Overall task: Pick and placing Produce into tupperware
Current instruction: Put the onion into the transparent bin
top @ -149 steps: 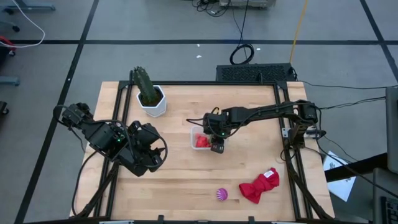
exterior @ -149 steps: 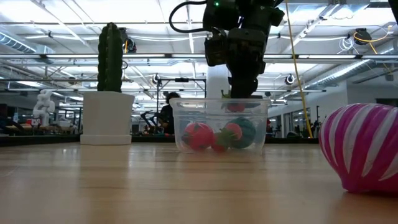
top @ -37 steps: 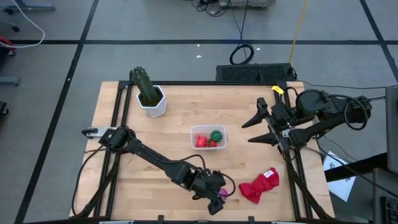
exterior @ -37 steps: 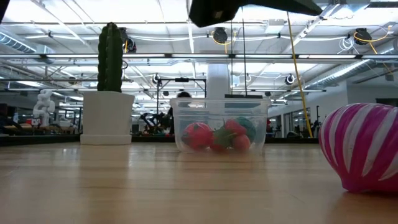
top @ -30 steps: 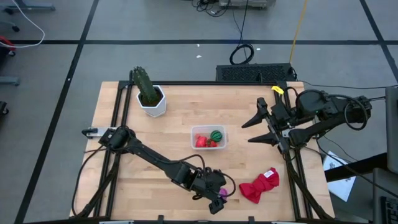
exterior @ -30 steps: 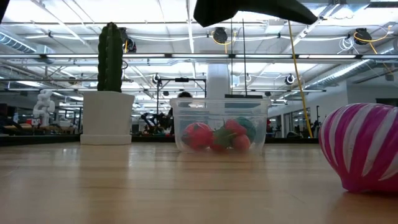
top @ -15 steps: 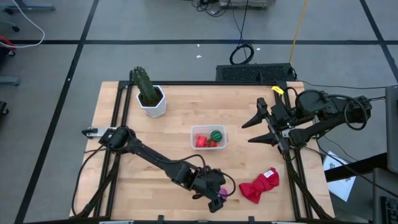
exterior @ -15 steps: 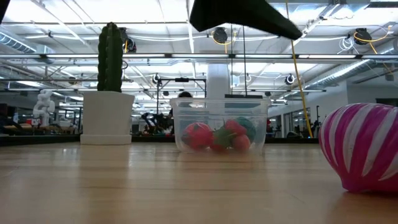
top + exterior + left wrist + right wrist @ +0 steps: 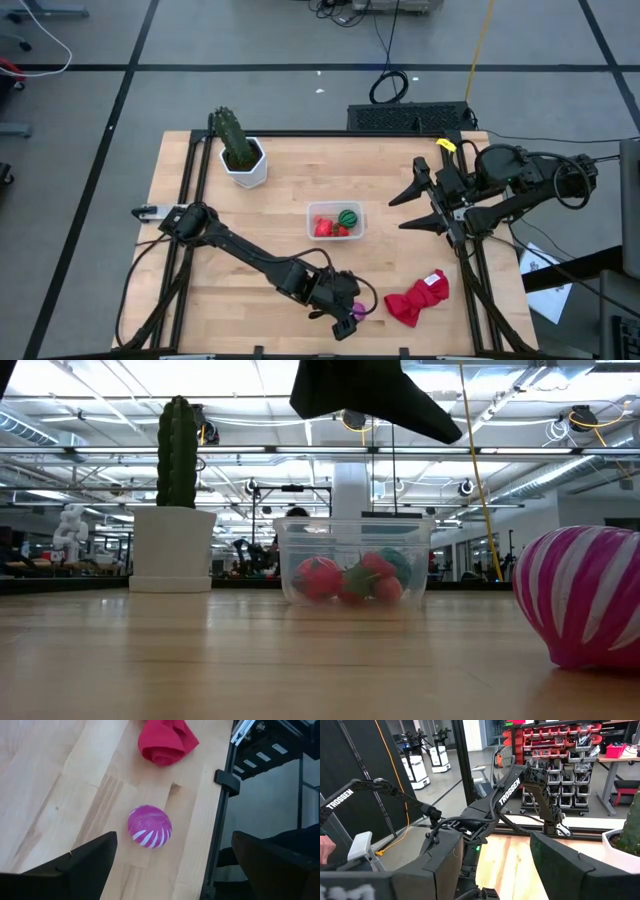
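The tupperware (image 9: 335,220) stands mid-table and holds a green striped ball (image 9: 348,217) and red strawberries (image 9: 323,228); the low view shows it as a clear tub (image 9: 352,563). A purple striped piece (image 9: 358,312) rests on the wood near the table's front edge, large at the right of the low view (image 9: 585,595). My left gripper (image 9: 349,319) hangs just above it, open and slanting down. In the left wrist view (image 9: 175,851) the fingers stand wide on either side, short of the piece (image 9: 149,826). My right gripper (image 9: 405,205) waits open, high at the table's right.
A red cloth (image 9: 418,298) lies just right of the purple piece. A cactus in a white pot (image 9: 242,158) stands at the far left. The table's metal frame rail (image 9: 222,795) runs close beside the purple piece. Bare wood lies between the tub and the front edge.
My left gripper has moved across the table and down to just above the purple striped piece; in the low view its dark shape overhead has shifted. The produce and the tub have not moved.
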`<state>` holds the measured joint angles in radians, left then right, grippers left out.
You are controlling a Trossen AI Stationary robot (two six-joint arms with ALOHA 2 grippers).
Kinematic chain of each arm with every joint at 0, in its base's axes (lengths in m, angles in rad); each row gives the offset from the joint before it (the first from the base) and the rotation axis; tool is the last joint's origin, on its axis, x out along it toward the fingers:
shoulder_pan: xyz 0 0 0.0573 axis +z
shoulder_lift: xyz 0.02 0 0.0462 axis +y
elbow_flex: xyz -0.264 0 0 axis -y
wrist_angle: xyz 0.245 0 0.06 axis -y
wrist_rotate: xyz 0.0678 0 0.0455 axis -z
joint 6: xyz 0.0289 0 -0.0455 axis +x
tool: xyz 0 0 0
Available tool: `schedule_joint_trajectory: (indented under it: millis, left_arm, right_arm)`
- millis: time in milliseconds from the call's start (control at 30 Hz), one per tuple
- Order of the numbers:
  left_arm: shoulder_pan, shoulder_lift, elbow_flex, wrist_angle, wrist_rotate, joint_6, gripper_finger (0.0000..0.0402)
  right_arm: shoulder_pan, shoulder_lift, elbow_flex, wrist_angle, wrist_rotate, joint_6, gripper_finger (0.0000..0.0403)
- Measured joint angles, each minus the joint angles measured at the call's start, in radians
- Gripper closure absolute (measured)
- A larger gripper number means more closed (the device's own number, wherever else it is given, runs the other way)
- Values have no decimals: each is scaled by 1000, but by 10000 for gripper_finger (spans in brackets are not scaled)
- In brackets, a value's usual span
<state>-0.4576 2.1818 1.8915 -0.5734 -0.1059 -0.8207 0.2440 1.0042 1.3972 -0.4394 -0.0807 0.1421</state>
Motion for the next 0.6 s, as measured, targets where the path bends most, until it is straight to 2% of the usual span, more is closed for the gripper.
schedule_joint_trajectory:
  millis: [367,600]
  left_arm:
    - [-13,0,0,53,-76,130,2]
    - [-12,3,0,21,-114,83,2]
  right_arm:
    - [0,0,0,0,1,0,179]
    - [0,0,0,0,1,2,179]
